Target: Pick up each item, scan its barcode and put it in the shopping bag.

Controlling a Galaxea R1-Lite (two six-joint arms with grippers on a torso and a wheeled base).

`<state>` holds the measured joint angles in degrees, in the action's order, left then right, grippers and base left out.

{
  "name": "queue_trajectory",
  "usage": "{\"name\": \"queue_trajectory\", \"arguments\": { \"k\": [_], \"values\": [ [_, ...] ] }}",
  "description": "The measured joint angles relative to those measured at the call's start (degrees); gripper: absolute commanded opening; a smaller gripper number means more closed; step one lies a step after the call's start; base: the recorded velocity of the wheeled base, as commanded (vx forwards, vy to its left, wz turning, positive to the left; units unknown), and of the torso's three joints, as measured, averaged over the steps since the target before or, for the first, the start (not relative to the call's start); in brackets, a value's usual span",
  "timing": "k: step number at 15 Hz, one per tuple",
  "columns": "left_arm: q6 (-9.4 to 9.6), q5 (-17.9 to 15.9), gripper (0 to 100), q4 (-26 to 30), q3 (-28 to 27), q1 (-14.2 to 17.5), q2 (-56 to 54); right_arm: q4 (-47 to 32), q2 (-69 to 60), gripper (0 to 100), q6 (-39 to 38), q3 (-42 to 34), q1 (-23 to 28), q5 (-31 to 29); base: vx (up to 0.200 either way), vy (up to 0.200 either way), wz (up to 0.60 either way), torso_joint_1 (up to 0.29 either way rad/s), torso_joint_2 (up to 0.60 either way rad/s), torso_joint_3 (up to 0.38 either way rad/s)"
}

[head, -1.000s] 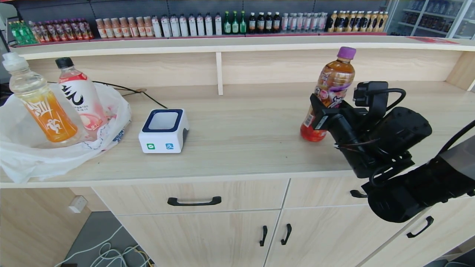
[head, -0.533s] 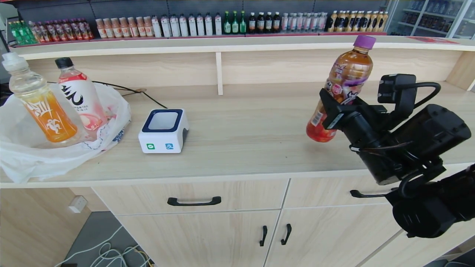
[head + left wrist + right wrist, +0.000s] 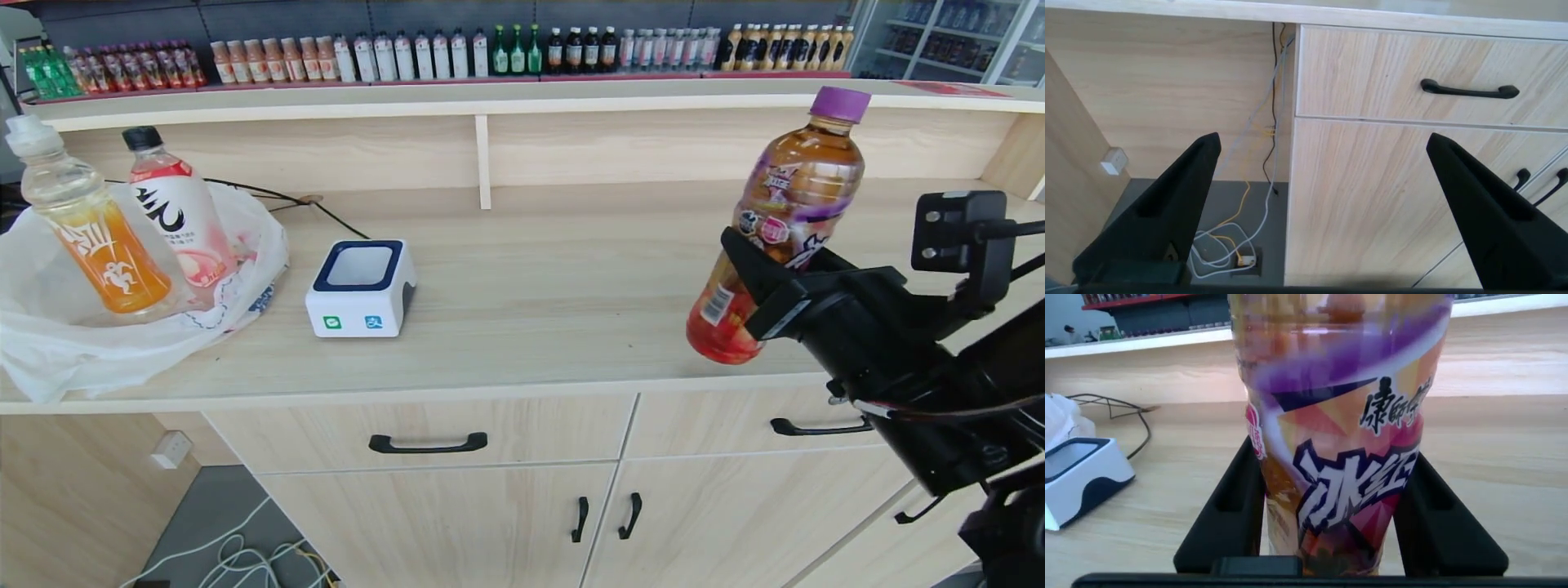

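The right gripper, jaws clamped on the lower half of the purple-capped tea bottle, is lifting it rightward and toward the front edge of the counter. A second ago its base was down at the countertop; now it is hanging clear, leaning. The scanner and shopping bag are staying put. The left gripper is hanging below the counter, jaws apart.

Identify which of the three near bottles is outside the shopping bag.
The purple-capped bottle, held in the right hand; the white-capped bottle and the black-capped bottle stand in the bag.
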<state>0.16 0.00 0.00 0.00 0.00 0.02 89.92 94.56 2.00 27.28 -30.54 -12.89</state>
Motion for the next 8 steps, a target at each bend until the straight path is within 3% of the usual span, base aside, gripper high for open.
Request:
{"name": "queue_trajectory", "arguments": {
  "k": [4, 8],
  "values": [
    [-0.02, 0.0, 100, 0.0, 0.0, 0.0, 0.0, 0.1, -6.3, 0, 0.0, -7.2, -1.6, 0.0, 0.000, 0.000, 0.00, 0.000, 0.00, 0.000],
    [-0.02, 0.0, 100, 0.0, 0.0, 0.0, 0.0, 0.0, -8.9, 0, -0.3, -9.3, -10.2, 0.2, 0.000, 0.000, 0.00, 0.000, 0.00, 0.000]
  ]
}}
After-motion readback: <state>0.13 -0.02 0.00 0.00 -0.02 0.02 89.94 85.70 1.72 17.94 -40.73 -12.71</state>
